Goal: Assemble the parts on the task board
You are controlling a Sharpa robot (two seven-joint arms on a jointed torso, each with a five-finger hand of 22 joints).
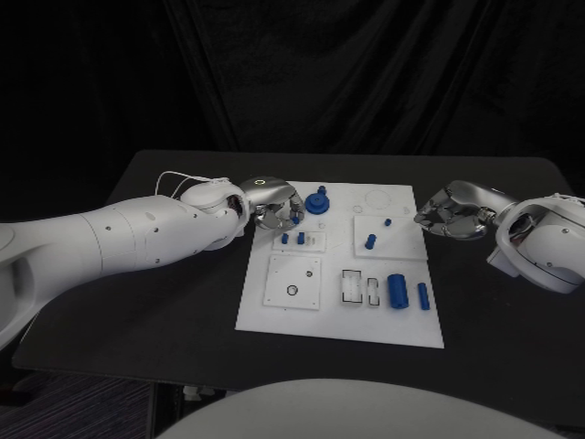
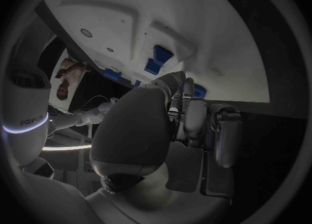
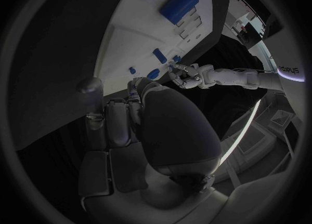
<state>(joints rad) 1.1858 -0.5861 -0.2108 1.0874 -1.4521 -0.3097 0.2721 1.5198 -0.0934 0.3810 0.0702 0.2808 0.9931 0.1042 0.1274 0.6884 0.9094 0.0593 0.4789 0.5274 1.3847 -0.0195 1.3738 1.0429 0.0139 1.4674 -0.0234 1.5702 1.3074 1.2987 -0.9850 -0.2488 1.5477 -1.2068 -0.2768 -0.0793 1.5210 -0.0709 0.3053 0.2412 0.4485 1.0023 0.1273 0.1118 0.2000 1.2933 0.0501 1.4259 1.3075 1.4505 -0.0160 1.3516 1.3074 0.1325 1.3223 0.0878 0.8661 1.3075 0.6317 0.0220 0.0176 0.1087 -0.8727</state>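
Note:
The white task board [image 1: 277,311] lies mid-table. My left hand [image 1: 269,203] hovers over its far left corner with fingers curled, beside a blue knob-shaped part [image 1: 318,201]. A small blue piece [image 2: 198,91] shows right at its fingertips [image 2: 189,86]; I cannot tell whether it is gripped. Two short blue pegs [image 1: 292,238] stand just in front of that hand. My right hand [image 1: 453,212] hangs over the black table off the board's right edge, fingers curled in and holding nothing. A thick blue cylinder [image 1: 397,289] and a thin one [image 1: 423,295] lie on the board's near right.
Further blue pegs [image 1: 370,241] [image 1: 387,221] stand in the right middle plate. A round hole [image 1: 292,291] and rectangular slots [image 1: 352,285] mark the board's near half. Bare black table [image 1: 174,311] surrounds the board, with dark curtains behind.

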